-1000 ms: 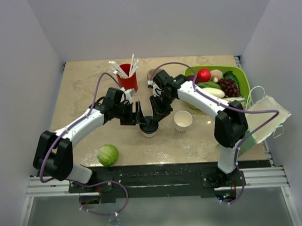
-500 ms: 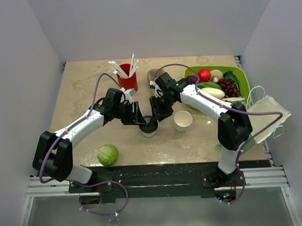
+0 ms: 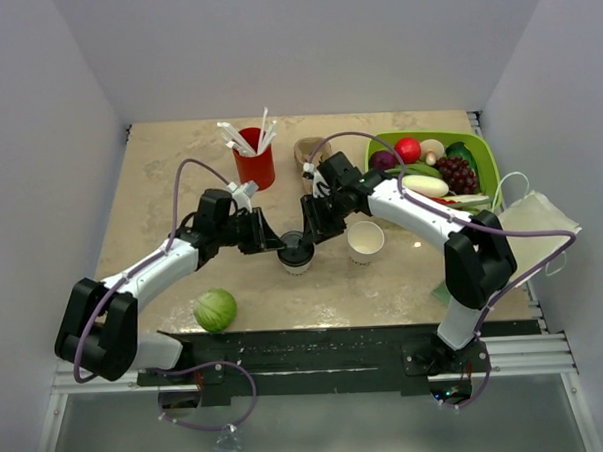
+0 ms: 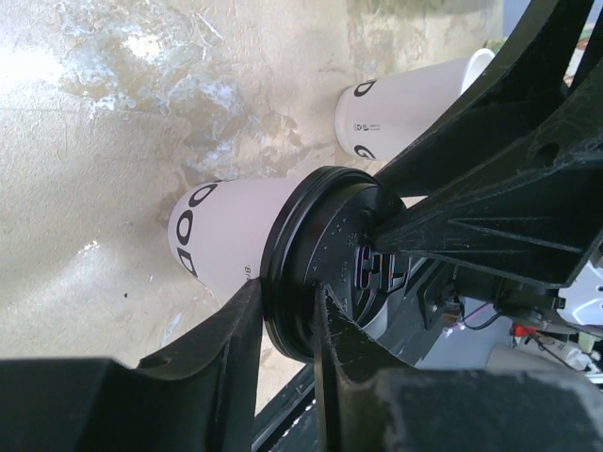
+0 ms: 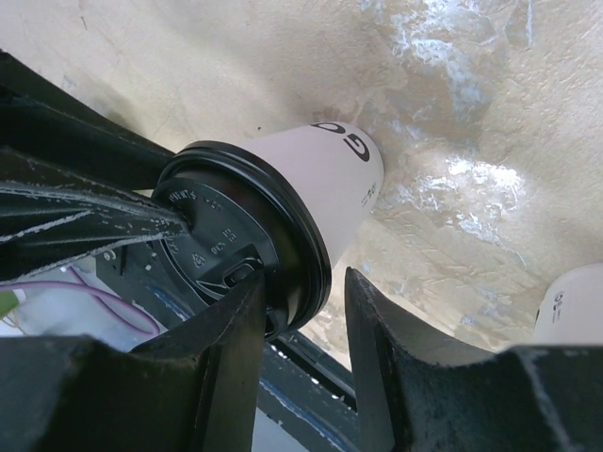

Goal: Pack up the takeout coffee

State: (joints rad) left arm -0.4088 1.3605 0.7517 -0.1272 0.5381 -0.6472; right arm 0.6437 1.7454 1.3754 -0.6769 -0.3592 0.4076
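1. Takeout coffee, a white paper cup under a black plastic lid, stands upright about mid-tabletop, slightly toward the near edge. A lidless white paper cup stands near it on the right, apart.
2. The left gripper has its fingers narrow and pinched on the lid's rim, one on the cup side and the other on the lid's top.
3. The right gripper straddles the rim's opposite side loosely. A gap shows between one finger and the cup wall, so it holds nothing.
4. The takeout coffee looks light, thin-walled and easy to crush. Whether it holds liquid cannot be told, so it is best kept upright.
5. The lid is probably only pressed on, and lifting by the rim alone may pop it off. A gentle squeeze around the wall just below the lid seems the safer hold.
6. A pale handled bag at the tabletop's right edge looks the likely destination, and the lidless cup lies on the way there.
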